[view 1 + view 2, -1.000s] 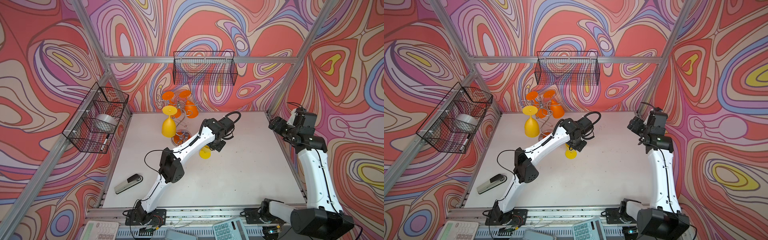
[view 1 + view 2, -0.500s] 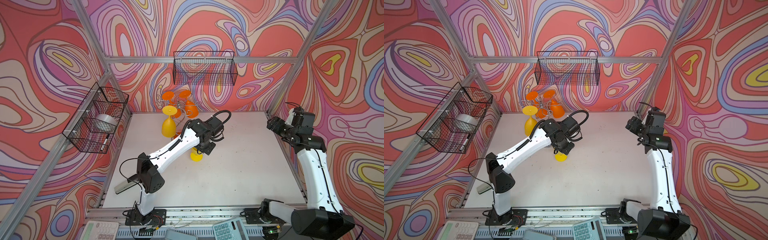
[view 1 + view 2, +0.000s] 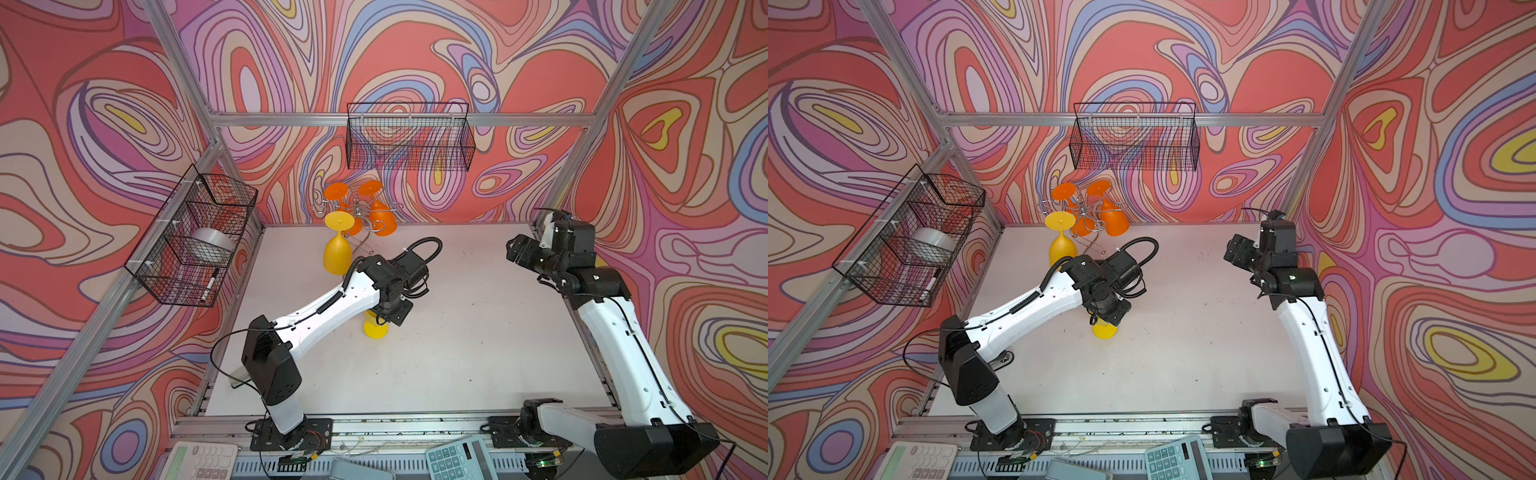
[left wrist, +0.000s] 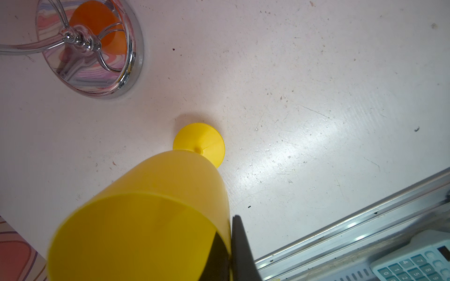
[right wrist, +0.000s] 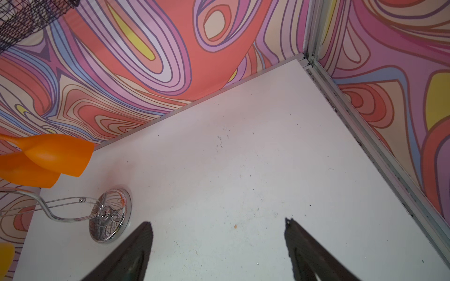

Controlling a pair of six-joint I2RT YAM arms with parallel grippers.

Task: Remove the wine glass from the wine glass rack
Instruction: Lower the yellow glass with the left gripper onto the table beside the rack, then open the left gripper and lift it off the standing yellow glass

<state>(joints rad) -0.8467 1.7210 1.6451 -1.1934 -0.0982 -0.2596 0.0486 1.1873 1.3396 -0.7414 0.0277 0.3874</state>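
Observation:
A yellow wine glass [image 4: 170, 194] stands upright under my left gripper [image 4: 230, 233], which is shut on its rim with one finger inside the bowl and one outside. Its foot [image 3: 375, 330] [image 3: 1104, 331] is on or just above the white table; I cannot tell which. The chrome wine glass rack [image 3: 359, 214] [image 3: 1084, 212] stands at the back left, its mirrored base [image 4: 131, 73] [image 5: 109, 219] well apart from the held glass. Another yellow glass [image 3: 337, 257] and orange glasses [image 3: 384, 220] hang on it. My right gripper [image 5: 218, 226] [image 3: 517, 253] hovers open and empty at the right.
A black wire basket [image 3: 409, 137] hangs on the back wall. A second basket [image 3: 195, 241] on the left wall holds a tape roll and a marker. Calculators [image 3: 457, 459] [image 3: 199, 459] lie beyond the front rail [image 4: 341, 226].
My left arm has carried the yellow glass away from the rack toward the front of the table, its elbow swinging left. The right arm has shifted left.

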